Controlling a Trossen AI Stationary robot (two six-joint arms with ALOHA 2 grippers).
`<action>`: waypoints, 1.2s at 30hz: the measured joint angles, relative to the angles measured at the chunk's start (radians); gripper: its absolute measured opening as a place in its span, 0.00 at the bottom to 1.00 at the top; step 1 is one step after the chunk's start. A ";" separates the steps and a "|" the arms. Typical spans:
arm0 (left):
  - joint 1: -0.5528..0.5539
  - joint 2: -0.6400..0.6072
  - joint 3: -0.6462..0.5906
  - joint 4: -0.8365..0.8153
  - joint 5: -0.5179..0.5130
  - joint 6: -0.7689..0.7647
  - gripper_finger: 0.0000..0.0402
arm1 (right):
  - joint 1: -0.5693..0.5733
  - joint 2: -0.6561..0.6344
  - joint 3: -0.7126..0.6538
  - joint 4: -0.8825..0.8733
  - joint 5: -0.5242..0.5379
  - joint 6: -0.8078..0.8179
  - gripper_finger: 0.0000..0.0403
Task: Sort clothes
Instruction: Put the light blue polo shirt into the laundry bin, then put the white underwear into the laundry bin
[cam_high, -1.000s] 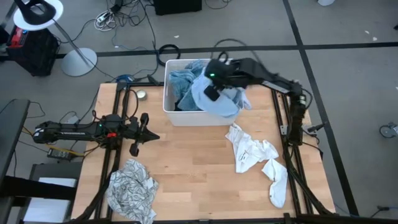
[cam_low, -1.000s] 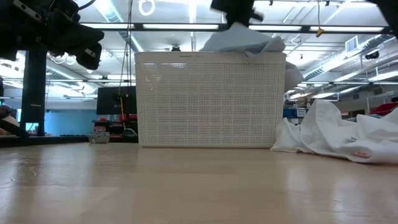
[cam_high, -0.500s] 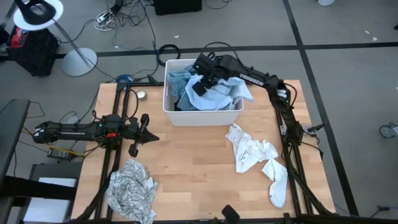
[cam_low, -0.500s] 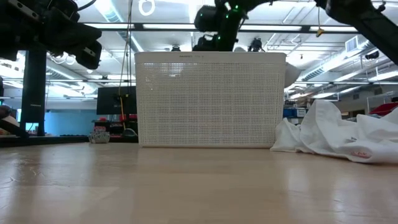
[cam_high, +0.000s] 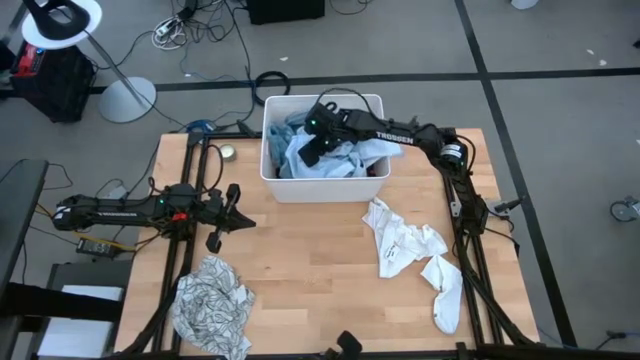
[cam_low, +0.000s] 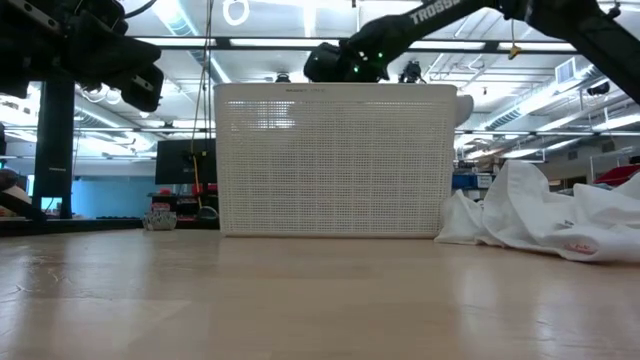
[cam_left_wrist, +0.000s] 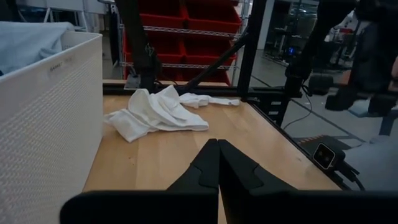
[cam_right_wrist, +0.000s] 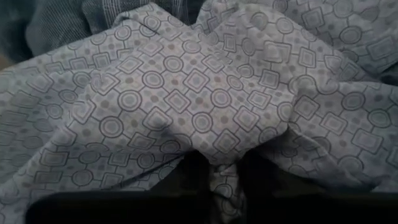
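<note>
The white tub (cam_high: 325, 195) stands at the table's far middle and holds several clothes. A light-blue patterned shirt (cam_high: 350, 155) lies on top of them, next to teal cloth (cam_high: 285, 128). My right gripper (cam_high: 311, 153) reaches down into the tub and is opening on that shirt (cam_right_wrist: 186, 87). In the low view the tub's wall (cam_low: 335, 160) hides its fingers. White garments (cam_high: 403, 245) and a white sock (cam_high: 445, 300) lie on the table's right half. A white-grey patterned top (cam_high: 210, 305) lies crumpled at the near left. My left gripper (cam_high: 250, 220) hovers shut and level over the left side. My right gripper has a raised fold of the light-blue shirt (cam_right_wrist: 221, 168) between its two fingers. It comes from above at a slant, from the tub's right side. The shirt spreads slack over the other clothes in the tub. I cannot tell how many layers are in the fold.
A small round tin (cam_high: 228, 152) sits at the table's far left, beside the tub. Dark frame rails (cam_high: 470, 250) run along both side edges. Bare wood (cam_high: 320, 270) stretches from the tub to the near edge, between the white garments and the patterned top.
My right gripper has sunk into the tub and gone toward the table's left, tipping further downward. It took the light-blue shirt with it. The shirt hung high and draped over the tub's near right rim, and now lies mostly inside the tub.
</note>
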 joint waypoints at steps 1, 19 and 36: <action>0.000 0.000 0.000 0.000 0.000 0.000 0.01 | 0.001 -0.001 -0.023 0.023 -0.001 0.000 0.18; 0.000 0.000 0.000 -0.002 -0.001 0.000 0.01 | 0.010 -0.123 -0.045 0.003 -0.041 -0.027 0.38; 0.000 0.000 0.000 0.004 0.018 -0.019 0.01 | 0.043 -0.464 -0.042 -0.212 0.068 -0.072 0.47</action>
